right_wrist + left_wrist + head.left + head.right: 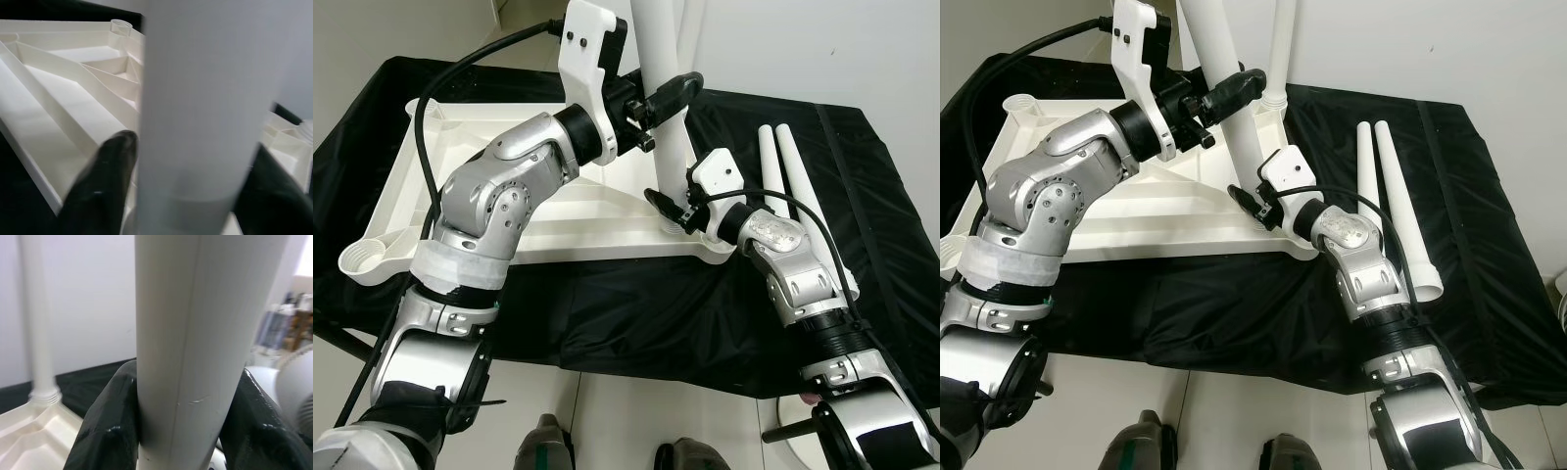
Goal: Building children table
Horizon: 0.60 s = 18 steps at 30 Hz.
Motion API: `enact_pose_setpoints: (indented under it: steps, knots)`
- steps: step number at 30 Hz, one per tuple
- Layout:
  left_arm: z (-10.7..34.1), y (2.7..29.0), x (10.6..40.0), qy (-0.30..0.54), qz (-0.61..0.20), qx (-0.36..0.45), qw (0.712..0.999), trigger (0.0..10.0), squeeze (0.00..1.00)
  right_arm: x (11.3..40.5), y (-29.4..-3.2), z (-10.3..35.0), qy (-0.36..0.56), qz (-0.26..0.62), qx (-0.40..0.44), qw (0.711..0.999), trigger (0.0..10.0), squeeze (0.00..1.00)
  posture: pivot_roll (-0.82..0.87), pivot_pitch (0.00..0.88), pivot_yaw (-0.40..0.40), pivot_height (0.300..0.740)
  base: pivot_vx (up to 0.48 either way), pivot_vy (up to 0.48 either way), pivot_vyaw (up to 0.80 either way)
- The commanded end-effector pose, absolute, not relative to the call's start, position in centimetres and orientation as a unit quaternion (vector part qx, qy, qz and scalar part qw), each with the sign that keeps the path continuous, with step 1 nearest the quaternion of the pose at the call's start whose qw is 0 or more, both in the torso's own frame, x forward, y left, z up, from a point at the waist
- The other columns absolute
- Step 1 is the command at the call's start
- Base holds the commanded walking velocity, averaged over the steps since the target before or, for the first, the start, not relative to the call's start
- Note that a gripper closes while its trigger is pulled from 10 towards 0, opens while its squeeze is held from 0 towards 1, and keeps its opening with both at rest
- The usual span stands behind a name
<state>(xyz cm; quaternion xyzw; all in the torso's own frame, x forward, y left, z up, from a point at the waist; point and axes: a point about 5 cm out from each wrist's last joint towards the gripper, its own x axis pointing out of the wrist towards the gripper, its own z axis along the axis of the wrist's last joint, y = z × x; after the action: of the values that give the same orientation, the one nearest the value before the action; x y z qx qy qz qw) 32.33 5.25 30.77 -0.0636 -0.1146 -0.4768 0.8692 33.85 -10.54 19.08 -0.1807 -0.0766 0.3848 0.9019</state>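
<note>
A white plastic tabletop [578, 211] lies upside down on a black-draped table. At its near right corner a white table leg [659, 54] stands upright, slightly tilted. My left gripper [661, 98] is shut on this leg partway up; its fingers [110, 426] press both sides of the leg [186, 342]. My right gripper [674, 211] is open around the same leg just above its base, with a finger [105, 181] beside the leg [200, 112]. A second leg [1281, 49] stands upright in the far right corner. Two loose legs [783, 186] lie on the cloth to the right.
Open round sockets show at the tabletop's near left corner [367, 259] and far left corner [1023, 103]. The black cloth [636, 323] hangs over the table's front edge. A white wall rises close behind. A white round object [803, 431] sits on the floor at my right.
</note>
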Motion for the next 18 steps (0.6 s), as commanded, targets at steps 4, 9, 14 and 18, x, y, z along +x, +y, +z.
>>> enact_pose_setpoints:
  steps: [4, 9, 14, 18]
  knots:
    - [32.3, 4.5, 32.3, -0.122, -0.475, -0.062, 0.87, 10.0, 0.0, 34.3, -10.3, 20.1, -0.099, 0.374, -0.155, 0.909, 10.0, 1.0, 0.05, 0.0, -0.019, 0.74, 0.0, 0.0, 0.0]
    - [34.2, 3.9, 32.9, -0.141, -0.451, -0.062, 0.879, 10.0, 0.0, 34.8, -9.6, 20.9, -0.12, 0.349, -0.147, 0.918, 10.0, 1.0, 0.05, 0.006, -0.011, 0.74, 0.0, 0.0, 0.0]
    - [35.6, 3.8, 33.6, -0.15, -0.417, -0.069, 0.894, 10.0, 0.0, 35.6, -8.2, 21.6, -0.136, 0.323, -0.173, 0.92, 10.0, 0.0, 0.05, 0.014, 0.014, 0.74, 0.0, 0.0, 0.0]
    - [35.2, 3.6, 34.2, -0.134, -0.373, -0.069, 0.915, 10.0, 0.0, 36.7, -7.5, 22.1, -0.139, 0.251, -0.178, 0.941, 10.0, 0.0, 0.06, 0.018, 0.016, 0.74, 0.0, 0.0, 0.0]
